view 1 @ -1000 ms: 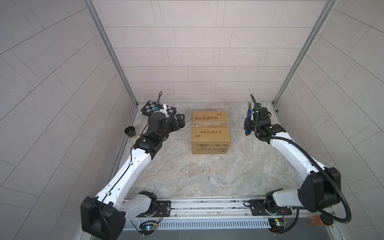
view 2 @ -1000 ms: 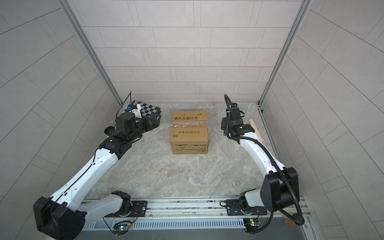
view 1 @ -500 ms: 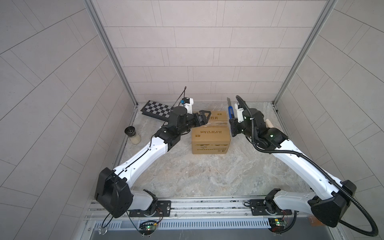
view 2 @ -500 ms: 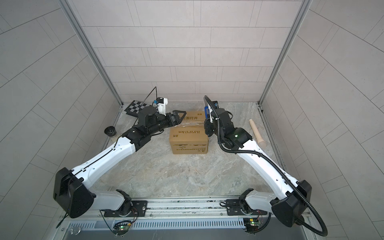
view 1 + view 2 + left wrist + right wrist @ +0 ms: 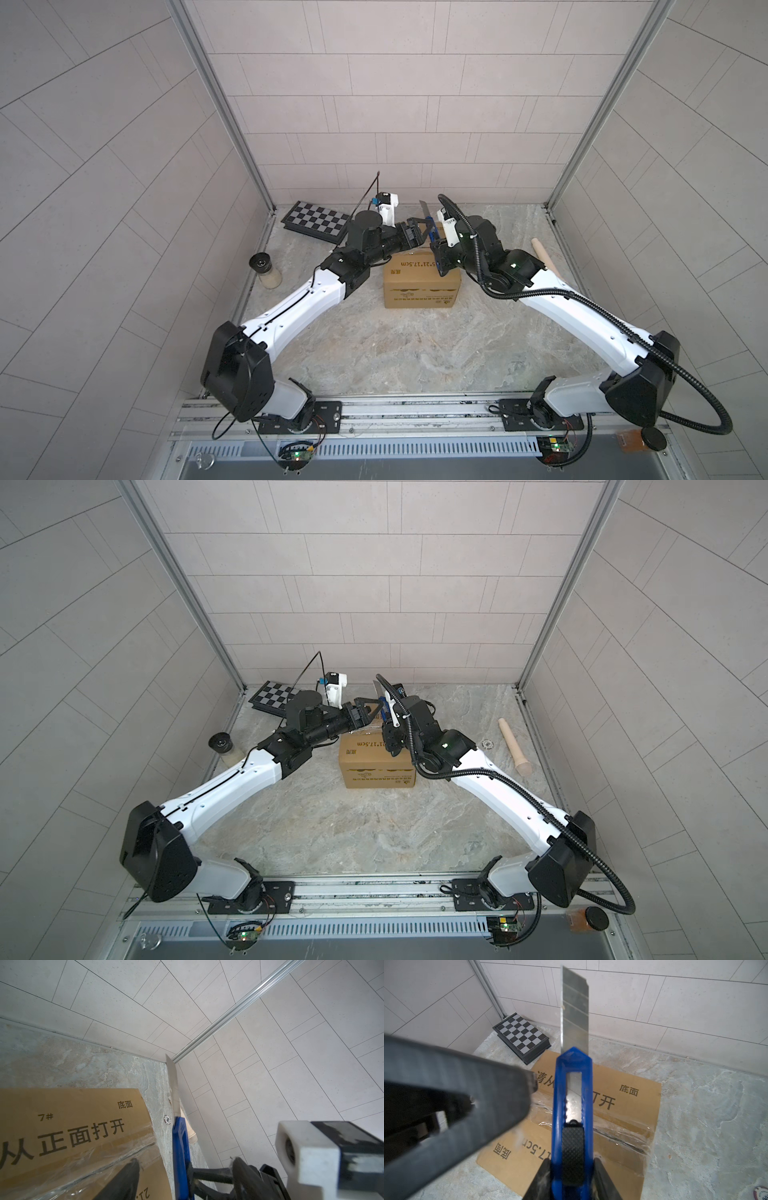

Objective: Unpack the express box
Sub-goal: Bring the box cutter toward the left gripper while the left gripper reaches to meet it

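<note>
— Holding anything?
— My right end effector (image 5: pixel 572 1169) is clamped on a blue utility knife (image 5: pixel 558 1105), blade out, above the express box (image 5: pixel 419 286).
— And the left?
— My left end effector (image 5: pixel 422 228) has its jaws apart, the knife between them. The box sits mid-worktop (image 5: pixel 415 353), taped shut.

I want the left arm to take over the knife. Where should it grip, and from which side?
I'd grip the knife on its blue handle, between the bare blade and the right end effector. Come level from the left, closing on the broad flat faces; the narrow edges are already held.
</note>
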Controlling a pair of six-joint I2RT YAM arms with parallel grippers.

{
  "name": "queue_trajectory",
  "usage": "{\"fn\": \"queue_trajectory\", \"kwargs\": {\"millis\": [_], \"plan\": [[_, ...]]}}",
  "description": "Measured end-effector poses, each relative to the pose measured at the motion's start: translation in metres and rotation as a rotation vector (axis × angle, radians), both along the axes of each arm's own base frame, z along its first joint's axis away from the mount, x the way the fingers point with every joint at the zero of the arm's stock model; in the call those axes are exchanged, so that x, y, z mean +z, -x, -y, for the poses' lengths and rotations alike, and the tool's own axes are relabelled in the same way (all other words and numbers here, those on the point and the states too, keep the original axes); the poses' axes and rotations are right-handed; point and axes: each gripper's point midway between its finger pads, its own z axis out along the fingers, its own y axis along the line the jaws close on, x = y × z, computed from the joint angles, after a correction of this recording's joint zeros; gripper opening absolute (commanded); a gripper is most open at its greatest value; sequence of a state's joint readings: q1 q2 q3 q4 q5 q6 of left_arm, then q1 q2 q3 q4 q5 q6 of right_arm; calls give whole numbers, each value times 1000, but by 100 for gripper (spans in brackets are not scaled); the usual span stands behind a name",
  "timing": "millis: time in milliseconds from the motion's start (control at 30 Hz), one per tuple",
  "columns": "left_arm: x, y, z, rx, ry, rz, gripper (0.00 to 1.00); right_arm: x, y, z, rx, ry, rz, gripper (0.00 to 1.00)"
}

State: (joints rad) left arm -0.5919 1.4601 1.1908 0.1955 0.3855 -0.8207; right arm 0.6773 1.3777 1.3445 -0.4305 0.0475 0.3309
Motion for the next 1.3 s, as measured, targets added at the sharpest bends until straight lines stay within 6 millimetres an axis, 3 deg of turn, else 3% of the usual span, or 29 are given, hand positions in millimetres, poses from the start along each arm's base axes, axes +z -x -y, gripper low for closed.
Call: {"fn": "queue_trajectory", "kwargs": {"millis": [200, 533, 800, 900, 1033, 1167, 1300], "plan": [[-14, -4, 4, -1, -11, -39, 60, 1, 5, -9, 31, -6, 2, 8], [-11, -7, 5, 2, -2, -46, 35, 4, 12, -22, 72, -14, 10, 8], [-11, -9, 3, 16, -4, -48, 0, 4, 14, -25, 84, -19, 12, 9], [-11, -9, 2, 22, -7, -46, 0, 5, 14, -26, 85, -21, 13, 20], [-9, -9, 1, 29, -2, -38, 0, 7, 13, -27, 85, -35, 14, 53], [-6, -8, -5, 36, 32, -15, 0, 17, 16, -27, 91, -63, 34, 65], [1, -8, -13, 21, 116, 36, 0, 45, 28, -9, 87, -182, 86, 71]]}}
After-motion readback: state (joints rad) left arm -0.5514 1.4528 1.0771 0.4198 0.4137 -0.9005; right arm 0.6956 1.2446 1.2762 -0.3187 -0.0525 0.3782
